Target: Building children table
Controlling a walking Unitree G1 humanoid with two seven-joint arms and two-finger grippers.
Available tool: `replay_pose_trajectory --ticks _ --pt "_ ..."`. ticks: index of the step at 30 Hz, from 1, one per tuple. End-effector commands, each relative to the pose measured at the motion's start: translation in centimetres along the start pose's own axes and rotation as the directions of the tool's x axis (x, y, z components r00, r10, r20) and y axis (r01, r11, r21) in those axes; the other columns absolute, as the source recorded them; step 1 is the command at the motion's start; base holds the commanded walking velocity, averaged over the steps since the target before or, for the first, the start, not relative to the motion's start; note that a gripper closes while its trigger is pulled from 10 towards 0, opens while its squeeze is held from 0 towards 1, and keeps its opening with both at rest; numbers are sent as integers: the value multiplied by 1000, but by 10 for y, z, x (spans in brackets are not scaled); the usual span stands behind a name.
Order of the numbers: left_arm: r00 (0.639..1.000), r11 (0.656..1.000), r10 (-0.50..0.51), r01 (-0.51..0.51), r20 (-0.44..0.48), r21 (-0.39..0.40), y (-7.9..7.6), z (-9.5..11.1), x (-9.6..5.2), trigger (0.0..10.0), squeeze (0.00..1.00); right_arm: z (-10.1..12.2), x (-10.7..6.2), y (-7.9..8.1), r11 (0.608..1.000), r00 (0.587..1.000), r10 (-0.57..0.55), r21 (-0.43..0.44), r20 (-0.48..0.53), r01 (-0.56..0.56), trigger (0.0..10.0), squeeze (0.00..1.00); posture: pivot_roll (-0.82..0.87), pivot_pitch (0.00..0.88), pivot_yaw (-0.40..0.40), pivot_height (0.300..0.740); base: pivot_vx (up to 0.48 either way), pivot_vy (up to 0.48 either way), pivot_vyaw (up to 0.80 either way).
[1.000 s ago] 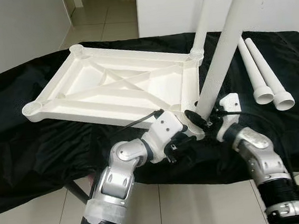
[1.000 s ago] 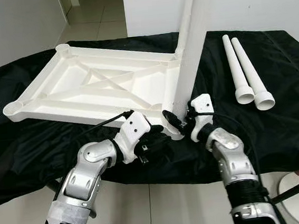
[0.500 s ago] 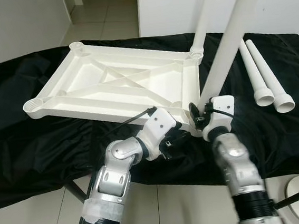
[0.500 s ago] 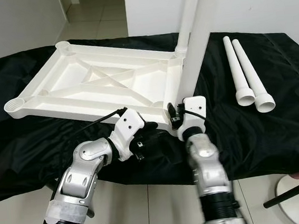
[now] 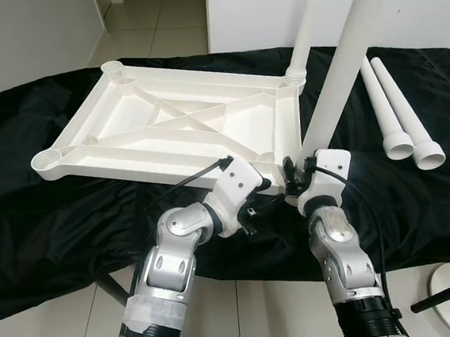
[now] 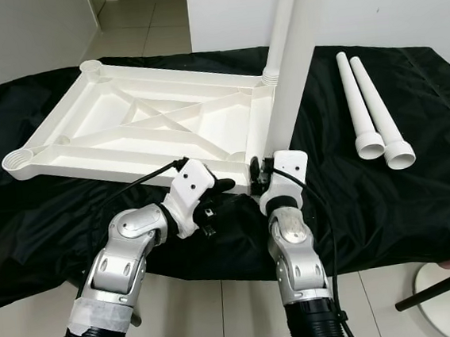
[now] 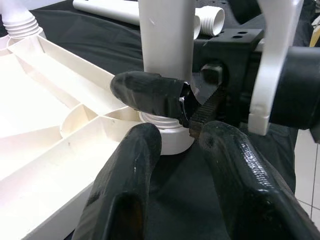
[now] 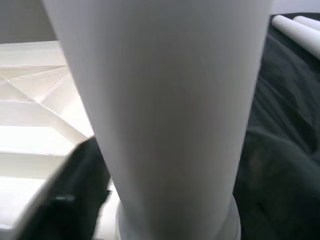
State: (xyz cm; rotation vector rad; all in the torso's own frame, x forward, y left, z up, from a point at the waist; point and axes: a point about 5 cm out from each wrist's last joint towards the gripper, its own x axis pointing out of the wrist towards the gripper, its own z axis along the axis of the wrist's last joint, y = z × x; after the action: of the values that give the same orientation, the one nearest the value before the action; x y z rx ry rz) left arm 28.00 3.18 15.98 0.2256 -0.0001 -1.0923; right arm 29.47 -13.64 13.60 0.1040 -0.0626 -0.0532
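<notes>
The right gripper (image 5: 296,176) is clamped on the foot of the near leg (image 5: 342,61), right where that long white tube enters the near right corner socket (image 7: 167,132) of the upturned tabletop (image 5: 165,126). In the left wrist view one of its black fingers (image 7: 150,92) wraps the tube just above the ribbed collar, pinching it firmly. The left gripper (image 7: 187,150) sits just beside that same socket, on the side toward the robot; its two fingers are spread apart with nothing between them, hovering over the black cloth (image 5: 55,225) close to the corner rather than gripping it.

The leg looks like hollow moulded plastic: light and stiff, but smooth enough to slip in a pinch, and long enough to lever hard against a low hold. Gripping near the collar, as here, seems the sound choice, since it keeps the base steady while it seats or turns. The tabletop is a ribbed plastic shell, also probably light, so it may shift on the cloth unless the free gripper braces its rim beside the socket.

Beyond the socket, a second leg (image 5: 307,25) already stands in the far right corner of the tabletop. Two spare legs (image 5: 399,112) lie side by side on the worktop, well apart from the socket on its right.
</notes>
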Motion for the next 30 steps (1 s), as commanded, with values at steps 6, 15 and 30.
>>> replay_pose_trajectory --ticks 6,15,30 --pt "964 964 264 -264 -7 -3 12 -2 1 10000 0 10 -1 -10 995 994 104 -9 34 -103 10000 1000 -18 0 7 740 0 0 0" --pt "964 964 264 -264 -6 3 15 -1 2 10000 0 20 8 -25 924 926 376 -80 29 -373 10000 0 -30 0 22 740 0 0 0" --pt "966 966 258 -258 -1 24 16 3 4 10000 0 3 23 -30 699 727 664 -201 -175 -686 3333 0 -18 0 23 740 0 0 0"
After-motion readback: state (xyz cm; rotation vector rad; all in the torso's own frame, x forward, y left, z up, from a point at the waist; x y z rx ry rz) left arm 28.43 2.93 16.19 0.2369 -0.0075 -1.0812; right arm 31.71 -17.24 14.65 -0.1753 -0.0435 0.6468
